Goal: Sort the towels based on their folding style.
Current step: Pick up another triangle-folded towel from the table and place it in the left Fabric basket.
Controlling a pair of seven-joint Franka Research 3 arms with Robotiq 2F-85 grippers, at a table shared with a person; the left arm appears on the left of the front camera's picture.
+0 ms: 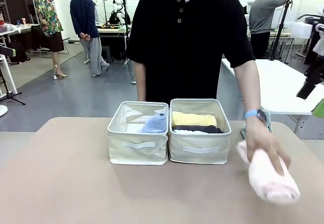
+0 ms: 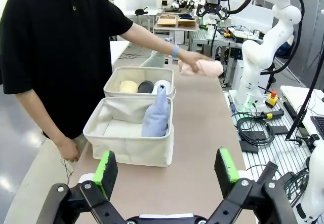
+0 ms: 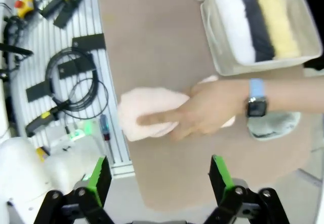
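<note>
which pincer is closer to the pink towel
Right. The right pincer hangs over the pink towel held under the person's hand; the left pincer is across the table, with the two bins in between.

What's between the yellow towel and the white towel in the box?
A dark grey rolled towel. The right wrist view shows it between the yellow towel and white towel.
</note>
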